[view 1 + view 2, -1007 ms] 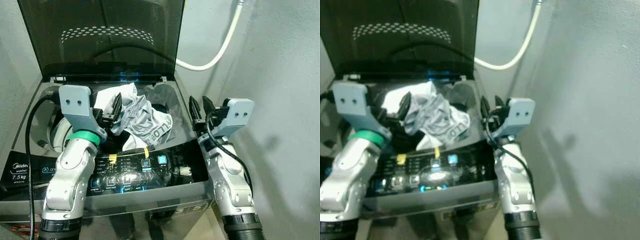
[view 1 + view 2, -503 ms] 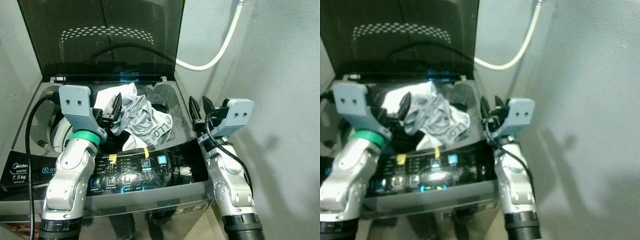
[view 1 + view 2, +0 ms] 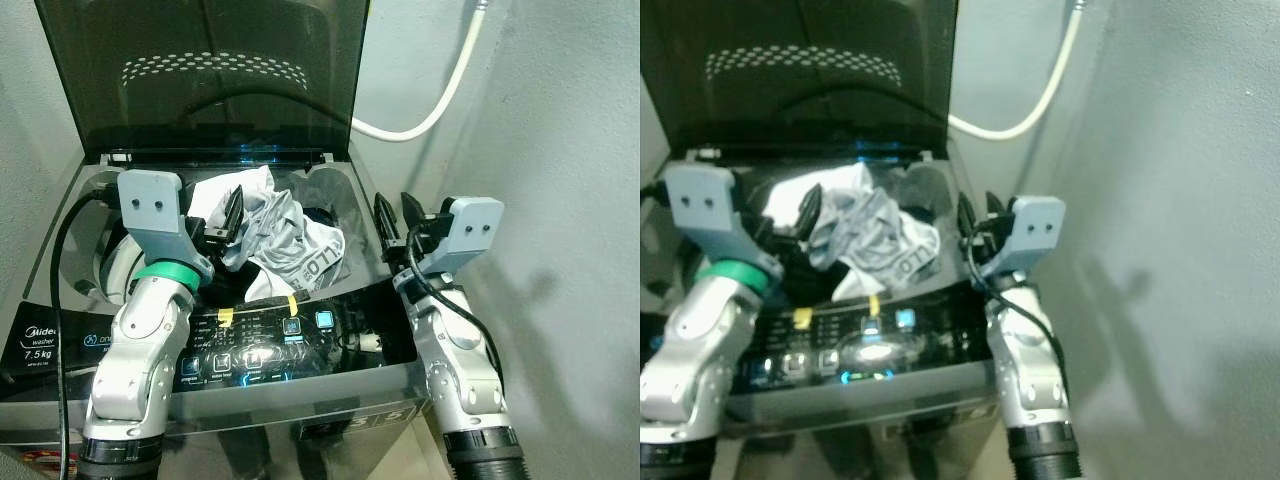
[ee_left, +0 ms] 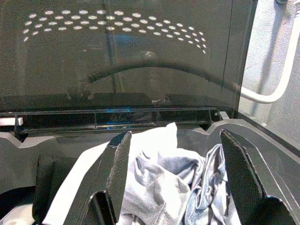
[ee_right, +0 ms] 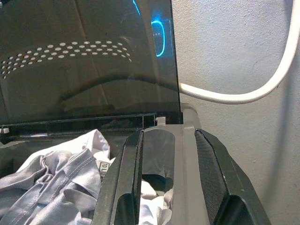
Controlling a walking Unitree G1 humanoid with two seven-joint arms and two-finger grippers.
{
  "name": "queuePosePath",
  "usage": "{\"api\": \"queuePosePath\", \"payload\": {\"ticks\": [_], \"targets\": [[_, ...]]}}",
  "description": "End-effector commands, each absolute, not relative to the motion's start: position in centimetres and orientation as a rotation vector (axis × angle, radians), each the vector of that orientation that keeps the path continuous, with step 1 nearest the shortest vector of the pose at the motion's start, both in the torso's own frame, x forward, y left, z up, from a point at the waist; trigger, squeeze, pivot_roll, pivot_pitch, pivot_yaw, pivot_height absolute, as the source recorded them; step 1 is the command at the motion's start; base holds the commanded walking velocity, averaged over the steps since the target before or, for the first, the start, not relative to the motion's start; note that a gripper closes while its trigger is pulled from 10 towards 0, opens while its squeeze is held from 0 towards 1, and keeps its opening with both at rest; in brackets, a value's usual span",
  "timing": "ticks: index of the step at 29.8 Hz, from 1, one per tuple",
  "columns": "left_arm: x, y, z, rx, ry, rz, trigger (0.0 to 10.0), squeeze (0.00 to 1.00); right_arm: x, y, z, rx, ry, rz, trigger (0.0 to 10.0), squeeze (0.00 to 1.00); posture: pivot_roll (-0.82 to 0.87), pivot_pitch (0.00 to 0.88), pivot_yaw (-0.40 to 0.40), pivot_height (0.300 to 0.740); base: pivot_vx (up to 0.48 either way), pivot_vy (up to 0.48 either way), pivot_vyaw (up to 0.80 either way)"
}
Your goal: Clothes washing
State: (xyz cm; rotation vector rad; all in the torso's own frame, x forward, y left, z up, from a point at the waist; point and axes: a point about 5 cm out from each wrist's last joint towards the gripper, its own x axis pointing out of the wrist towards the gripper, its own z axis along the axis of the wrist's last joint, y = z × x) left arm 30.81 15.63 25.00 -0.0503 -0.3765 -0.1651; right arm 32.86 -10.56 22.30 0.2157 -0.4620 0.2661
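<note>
Grey clothes (image 3: 285,245) heaped in washer (image 3: 350,200) mouth. My left tool (image 3: 228,222) wide, right against heap, nearer. Right tool (image 3: 398,215) parted, empty, at washer's right rim, beside heap.

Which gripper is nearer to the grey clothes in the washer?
Left. The left gripper hangs over the tub, its fingers open and right at the grey clothes. The right gripper is open above the washer's right rim, apart from them.
</note>
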Motion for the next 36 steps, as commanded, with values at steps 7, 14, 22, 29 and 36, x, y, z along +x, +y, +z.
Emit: {"api": "queuePosePath", "payload": {"ticks": [7,14,22,29,36], "targets": [[30.79,15.54,25.04,-0.039,-0.378,-0.171,10.0,0.0,33.0,-10.67,21.92,0.204,-0.445,0.262,10.0,0.0,0.03,0.022,0.013,0.74,0.0,0.0,0.0],[30.77,15.58,25.03,-0.039,-0.378,-0.169,10.0,0.0,33.02,-10.62,21.91,0.203,-0.444,0.263,10.0,0.0,0.03,0.024,0.012,0.74,0.0,0.0,0.0],[30.78,15.63,25.07,-0.038,-0.378,-0.169,10.0,0.0,33.03,-10.53,21.92,0.204,-0.445,0.264,10.0,0.0,0.03,0.022,0.014,0.74,0.0,0.0,0.0],[30.81,15.6,25.11,-0.037,-0.379,-0.169,10.0,0.0,33.04,-10.53,21.94,0.204,-0.445,0.265,10.0,0.0,0.03,0.022,0.014,0.74,-0.212,0.0,0.0],[30.82,15.57,25.07,-0.037,-0.377,-0.168,10.0,0.0,33.04,-10.53,21.86,0.199,-0.442,0.264,10.0,0.0,0.03,0.026,0.013,0.74,-0.258,0.0,0.0]]}}
